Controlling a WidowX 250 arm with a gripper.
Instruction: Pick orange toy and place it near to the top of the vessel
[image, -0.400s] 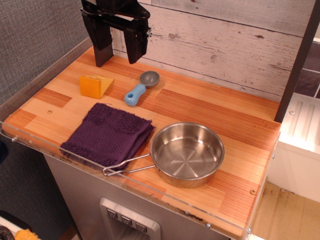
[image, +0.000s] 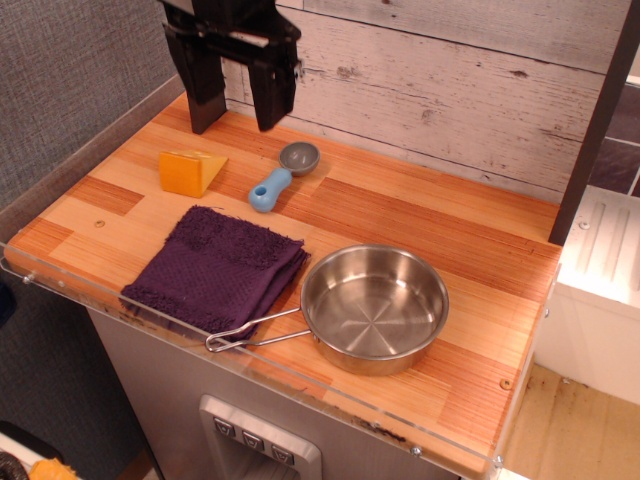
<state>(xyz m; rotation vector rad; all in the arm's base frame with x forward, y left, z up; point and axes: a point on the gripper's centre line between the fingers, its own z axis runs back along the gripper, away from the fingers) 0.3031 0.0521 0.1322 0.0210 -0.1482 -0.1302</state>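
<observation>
Four items on one wooden counter (image: 420, 215), listed from largest down. Counter — striped wood planks, with a clear rim along the front edge. Vessel (image: 374, 307) — round, shallow steel pan near the front edge, right of centre, upright; its wire loop handle reaches left toward the front edge and runs alongside the cloth. Purple cloth (image: 215, 267) — folded terry square, lying flat near the front-left corner, just beside the vessel. Gripper (image: 233, 112) — black, hanging above the back-left corner; its two fingers (image: 207, 90) are spread apart and hold nothing. Scoop (image: 282, 173) — grey bowl with light-blue handle, near the back edge, lying flat beside the orange toy but apart from it. Orange toy (image: 191, 171) — yellow-orange wedge, resting on the counter near the left edge toward the back, below the fingers, well apart from the vessel.
</observation>
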